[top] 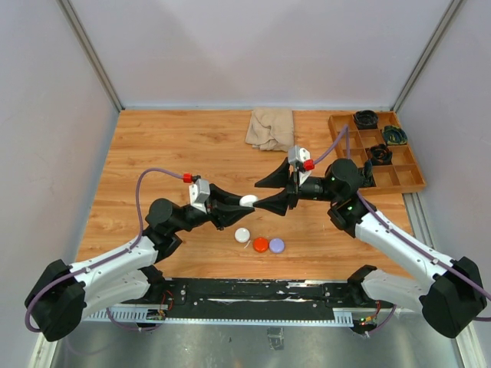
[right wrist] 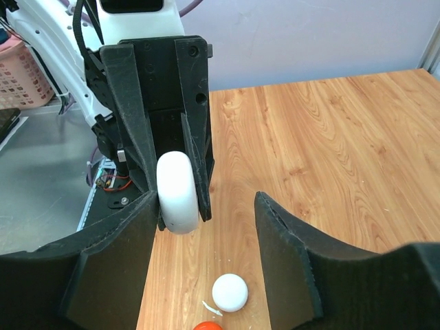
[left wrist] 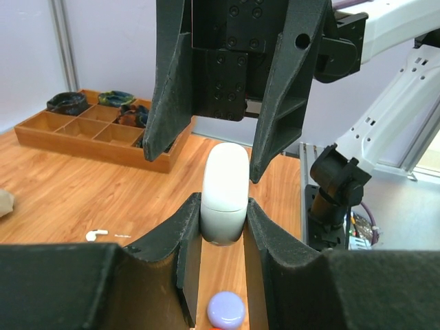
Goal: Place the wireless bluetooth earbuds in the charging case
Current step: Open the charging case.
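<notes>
Well, left jaws are clamped on the smooth white case (left wrist: 224,189), up off the table (top: 153,153); right jaws stand apart either side of it. Light, hard, slippery, I'd guess: pinch its broad sides. One tiny earbud (left wrist: 96,234) lies on the table.

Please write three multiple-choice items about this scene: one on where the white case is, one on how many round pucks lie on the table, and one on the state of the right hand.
1. Where is the white case?
A) flat on the table
B) gripped in the left hand, above the table
C) at the table's far edge

2. How many round pucks lie on the table?
A) one
B) five
C) three

3. How is the right hand?
A) open
B) shut on the case
C) shut on a puck

Key: 1 B, the left fingers press on both its sides. 2 C, the white puck, the red puck and the purple puck. 3 A, its fingers stand wide apart.
</notes>
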Tool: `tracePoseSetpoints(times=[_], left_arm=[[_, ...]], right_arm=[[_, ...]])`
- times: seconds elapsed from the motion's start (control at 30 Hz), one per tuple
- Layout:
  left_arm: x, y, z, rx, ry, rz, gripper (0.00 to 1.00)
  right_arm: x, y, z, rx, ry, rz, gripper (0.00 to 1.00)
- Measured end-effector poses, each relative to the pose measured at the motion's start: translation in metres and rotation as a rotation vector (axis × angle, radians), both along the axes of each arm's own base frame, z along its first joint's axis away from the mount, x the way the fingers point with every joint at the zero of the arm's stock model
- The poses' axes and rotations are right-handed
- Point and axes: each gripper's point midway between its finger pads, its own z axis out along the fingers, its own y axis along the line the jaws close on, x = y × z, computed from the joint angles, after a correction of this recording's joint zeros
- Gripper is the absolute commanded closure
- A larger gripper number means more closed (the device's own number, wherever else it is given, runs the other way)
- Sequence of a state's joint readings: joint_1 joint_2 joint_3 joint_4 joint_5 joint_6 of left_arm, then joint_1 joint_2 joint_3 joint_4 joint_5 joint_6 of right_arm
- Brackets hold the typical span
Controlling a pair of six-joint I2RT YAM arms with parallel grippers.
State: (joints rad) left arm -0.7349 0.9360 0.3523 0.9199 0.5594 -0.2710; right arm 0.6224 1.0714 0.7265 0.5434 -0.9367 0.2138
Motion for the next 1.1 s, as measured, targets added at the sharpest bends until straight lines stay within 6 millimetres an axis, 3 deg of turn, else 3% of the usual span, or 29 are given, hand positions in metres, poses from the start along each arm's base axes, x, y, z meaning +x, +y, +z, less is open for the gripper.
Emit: tracePoseSetpoints(times=[0.8, 0.93, 1.1], left_arm=[[-0.006, -0.004, -0.029, 0.09, -0.048, -0.043, 1.0], [0.005, -0.002, -0.042, 0.107, -0.021, 0.013, 1.0], [0.021, 0.004, -0.074, 0.153, 0.051, 0.093, 1.0]], right_arm=[[0.023, -0.006, -0.002, -0.053, 0.002, -0.147, 0.37], [0.029, -0.009, -0.003, -0.092, 0.014, -0.184, 0.35], [0.048, -0.015, -0.004, -0.178, 0.042, -0.279, 0.34]])
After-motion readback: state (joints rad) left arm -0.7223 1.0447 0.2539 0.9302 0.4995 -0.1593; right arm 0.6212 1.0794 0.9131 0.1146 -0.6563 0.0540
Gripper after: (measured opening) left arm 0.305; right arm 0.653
